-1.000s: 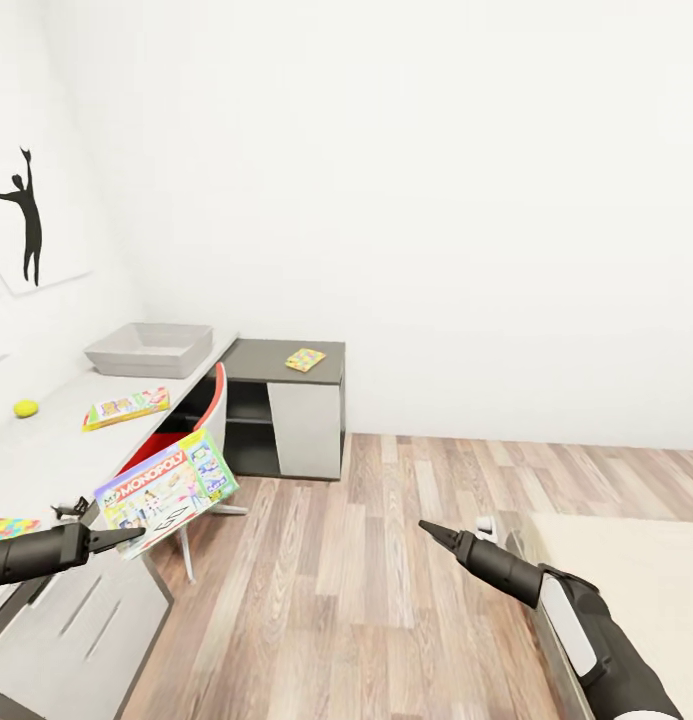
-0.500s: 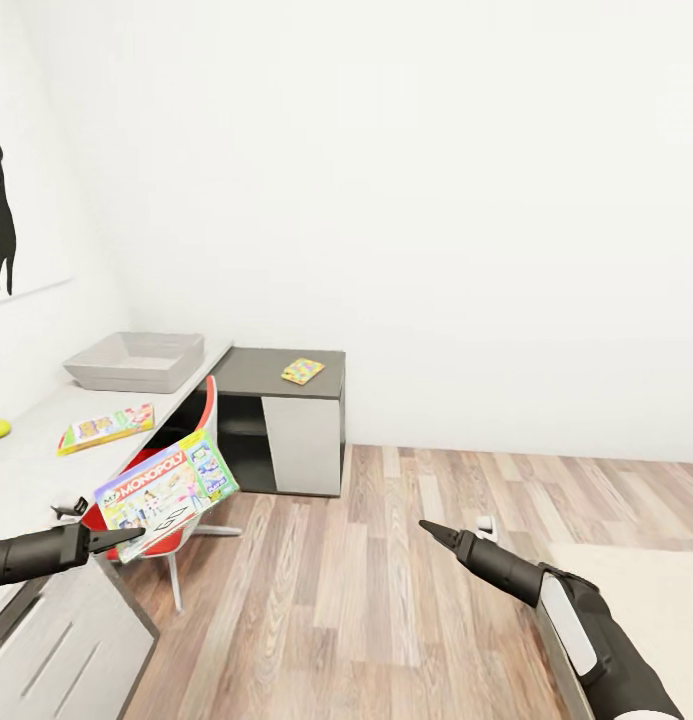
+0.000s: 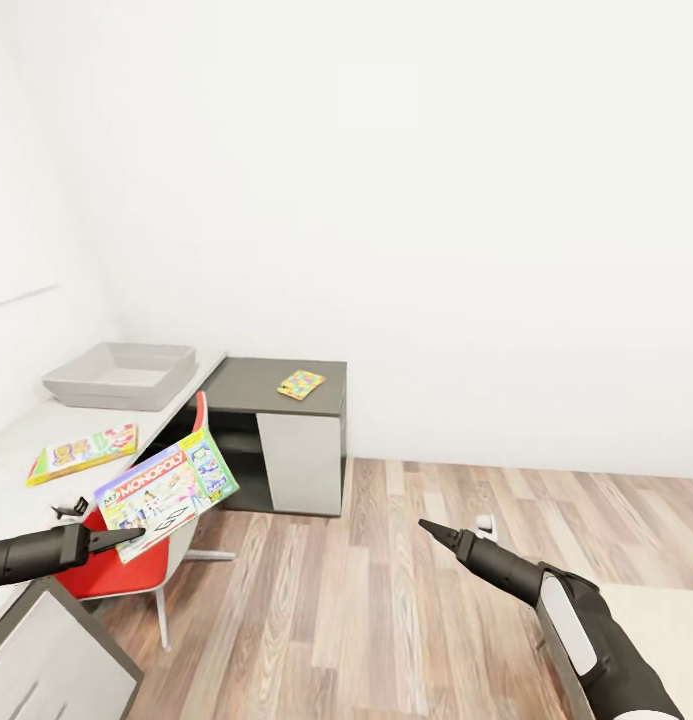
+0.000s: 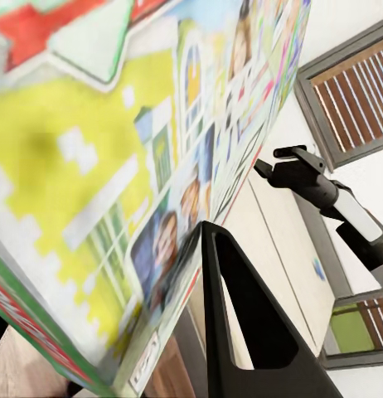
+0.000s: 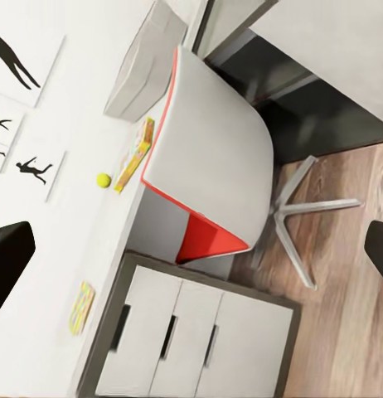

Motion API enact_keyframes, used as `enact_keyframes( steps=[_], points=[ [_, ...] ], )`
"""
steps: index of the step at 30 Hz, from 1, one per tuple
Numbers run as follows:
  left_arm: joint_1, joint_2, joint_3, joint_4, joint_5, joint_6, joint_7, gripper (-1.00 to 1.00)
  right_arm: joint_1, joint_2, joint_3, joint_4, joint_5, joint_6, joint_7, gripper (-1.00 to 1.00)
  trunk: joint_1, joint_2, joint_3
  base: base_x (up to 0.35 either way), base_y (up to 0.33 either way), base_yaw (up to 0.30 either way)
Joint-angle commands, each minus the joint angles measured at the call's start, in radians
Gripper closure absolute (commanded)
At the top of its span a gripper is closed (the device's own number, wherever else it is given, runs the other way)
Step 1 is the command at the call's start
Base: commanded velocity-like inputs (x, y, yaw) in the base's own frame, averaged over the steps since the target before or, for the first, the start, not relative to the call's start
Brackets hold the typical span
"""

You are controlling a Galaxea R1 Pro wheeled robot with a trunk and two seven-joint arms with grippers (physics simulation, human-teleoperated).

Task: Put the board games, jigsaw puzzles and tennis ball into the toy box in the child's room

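Note:
My left gripper (image 3: pixel 129 539) is shut on a Monopoly board game (image 3: pixel 167 491), held tilted in the air over the red chair. In the left wrist view its box lid (image 4: pixel 117 166) rests against a dark finger (image 4: pixel 241 332). My right gripper (image 3: pixel 427 526) hangs open over the wood floor, its fingers (image 5: pixel 9 265) wide apart with nothing between them. The grey toy box (image 3: pixel 121 375) sits at the far end of the white desk (image 3: pixel 26 425). A second board game (image 3: pixel 83 452) lies on the desk. One jigsaw puzzle (image 3: pixel 301 384) lies on the dark cabinet. The tennis ball (image 5: pixel 103 179) and another puzzle (image 5: pixel 81 305) lie on the desk.
A red and white swivel chair (image 3: pixel 136 565) stands tucked at the desk, below my held box. The dark cabinet (image 3: pixel 276 400) adjoins the desk's far end. Desk drawers (image 5: pixel 191 340) are nearest me at the left. A small white part of my right gripper shows against the floor.
The whole picture has shifted: desk, toy box and cabinet slid left and the wall figure left the view, so the camera moved. Both grippers keep their places, the left still holding the box.

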Motion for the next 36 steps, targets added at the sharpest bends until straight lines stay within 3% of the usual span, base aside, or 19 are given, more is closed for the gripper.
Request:
enact_keyframes(
  steps=[1,20,23,28,36],
  points=[
    [-0.001,0.0,0.0,0.0,0.001,0.01,-0.004,1.0,-0.001,0.0,-0.001,0.0,-0.004,0.006,0.002,-1.0,0.001,-0.002,-0.002,0.324,0.0,0.132],
    [-0.001,0.0,0.0,0.0,0.0,0.01,-0.004,1.0,-0.001,-0.011,-0.001,-0.017,-0.004,0.012,0.014,-1.0,0.001,-0.002,-0.001,0.239,0.003,0.018],
    [-0.001,0.0,0.0,0.0,0.0,0.01,-0.004,1.0,0.004,-0.017,-0.003,-0.063,-0.004,0.018,0.053,-1.0,0.001,-0.002,-0.001,0.168,0.093,0.0],
    [-0.001,0.0,0.0,0.0,0.0,0.01,-0.004,1.0,0.082,-0.046,-0.008,-0.205,-0.005,0.031,0.138,-1.0,0.001,-0.002,-0.001,0.187,0.074,0.0],
    [-0.001,0.0,0.0,0.0,0.001,0.01,-0.004,1.0,0.116,-0.055,-0.01,-0.263,-0.006,0.033,0.153,-1.0,0.001,-0.002,-0.001,0.116,-0.015,0.093]
  ],
)
